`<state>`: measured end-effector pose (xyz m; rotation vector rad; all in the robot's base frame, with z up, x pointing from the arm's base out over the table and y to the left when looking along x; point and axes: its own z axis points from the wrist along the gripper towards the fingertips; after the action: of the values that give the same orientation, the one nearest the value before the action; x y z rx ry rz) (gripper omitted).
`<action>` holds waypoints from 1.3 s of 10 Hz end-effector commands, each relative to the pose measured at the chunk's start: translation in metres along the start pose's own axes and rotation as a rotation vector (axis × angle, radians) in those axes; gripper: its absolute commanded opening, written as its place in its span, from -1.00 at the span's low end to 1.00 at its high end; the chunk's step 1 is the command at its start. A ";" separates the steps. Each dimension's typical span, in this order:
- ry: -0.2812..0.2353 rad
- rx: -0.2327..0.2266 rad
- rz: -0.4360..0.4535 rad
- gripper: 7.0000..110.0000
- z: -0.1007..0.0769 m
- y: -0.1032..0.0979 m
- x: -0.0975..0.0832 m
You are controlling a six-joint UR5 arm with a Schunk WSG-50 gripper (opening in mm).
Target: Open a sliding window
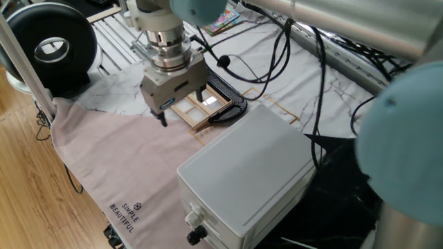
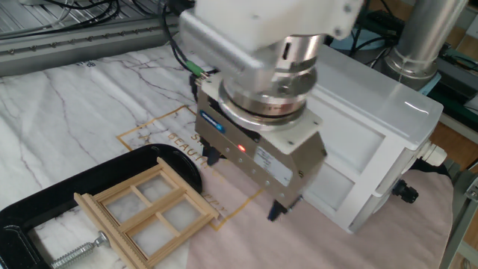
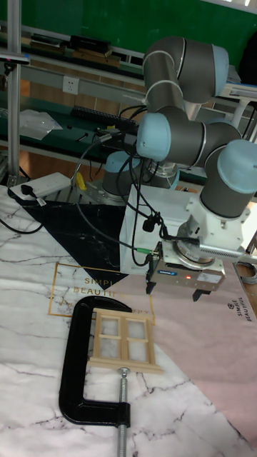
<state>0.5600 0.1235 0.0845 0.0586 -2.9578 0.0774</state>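
Nothing opened yet: spread, empty fingers (image 3: 173, 291) hover above and beside the sliding window (image 3: 124, 343), not touching it

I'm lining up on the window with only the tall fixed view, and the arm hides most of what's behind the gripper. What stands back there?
Observer: A large white box stands close behind the gripper.
Operator: Is the gripper above the window frame yet?
Observer: No. The other fixed view shows it hanging beside the sliding window, apart from the frame.
Operator: Anything sticking out of that box?
Observer: Yes. One fixed view shows black fittings on the box's end, on the side of the pink cloth.
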 end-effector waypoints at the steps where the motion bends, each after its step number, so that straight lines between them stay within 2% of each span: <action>1: 0.076 0.031 -0.012 -0.28 0.019 -0.030 -0.009; 2: 0.074 0.020 0.002 -0.28 0.021 -0.032 -0.011; 3: 0.078 -0.013 0.012 -0.28 0.019 -0.026 -0.013; 4: 0.071 -0.069 0.021 -0.28 0.021 -0.014 -0.016; 5: 0.040 -0.093 0.041 -0.28 0.020 -0.010 -0.025; 7: 0.032 -0.095 0.035 -0.28 0.018 -0.009 -0.028; 8: 0.030 -0.077 0.038 -0.28 0.018 -0.014 -0.029; 9: 0.061 -0.078 0.046 -0.28 0.018 -0.013 -0.021; 11: 0.086 -0.142 0.011 -0.28 0.016 0.002 -0.015; 12: 0.128 -0.150 0.000 -0.28 0.014 0.004 -0.004; 13: 0.139 -0.129 -0.005 -0.28 0.014 -0.001 -0.001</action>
<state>0.5678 0.1179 0.0656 0.0233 -2.8585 -0.0740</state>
